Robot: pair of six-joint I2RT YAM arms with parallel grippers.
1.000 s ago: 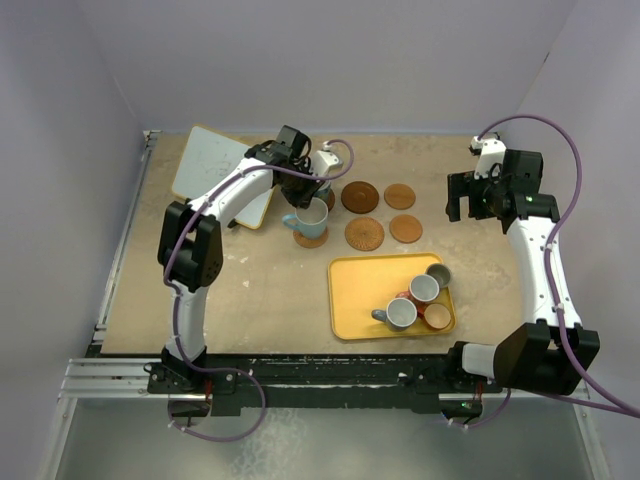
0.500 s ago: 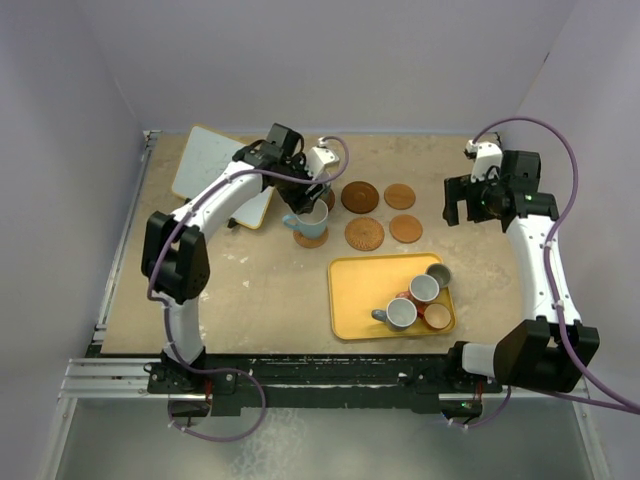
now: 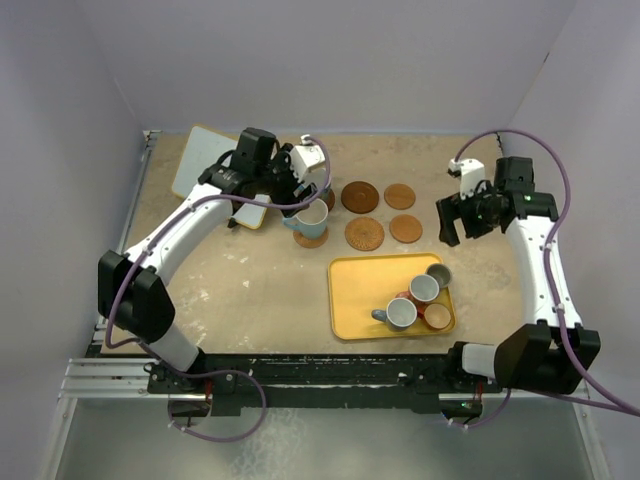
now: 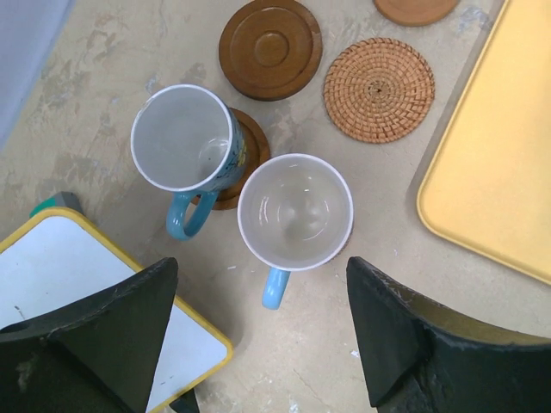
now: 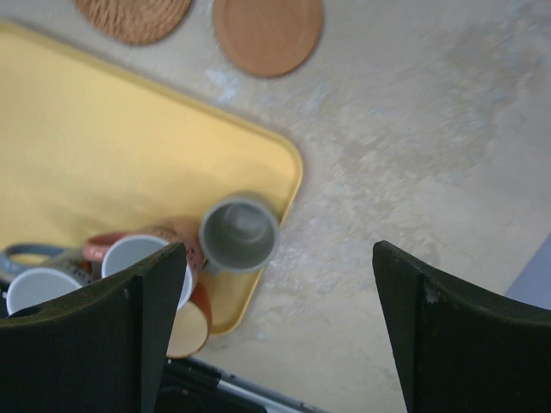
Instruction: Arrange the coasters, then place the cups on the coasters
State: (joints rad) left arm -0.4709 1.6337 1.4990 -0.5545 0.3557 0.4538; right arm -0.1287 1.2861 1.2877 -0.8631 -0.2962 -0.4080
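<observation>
A: Which step?
B: Cup placing, I'd judge. Two blue cups (image 4: pixel 295 212) sit on coasters (image 4: pixel 255 153), the left pincer (image 4: pixel 261 271) released above them; four more coasters lie bare.
A: Next?
B: The right pincer (image 5: pixel 277 254), open and empty, hovers behind the grey cup (image 5: pixel 238 232) on the tray (image 3: pixel 355 300); it should drop and clench the rim.
A: Anything hidden?
B: From above, the left arm (image 3: pixel 190 225) covers the farther blue cup (image 4: pixel 182 138); the right wrist view is blurred.

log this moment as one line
left end effector: open, above two blue cups on coasters | right end effector: open, above table behind tray | tray: four cups | bare coasters: four
</observation>
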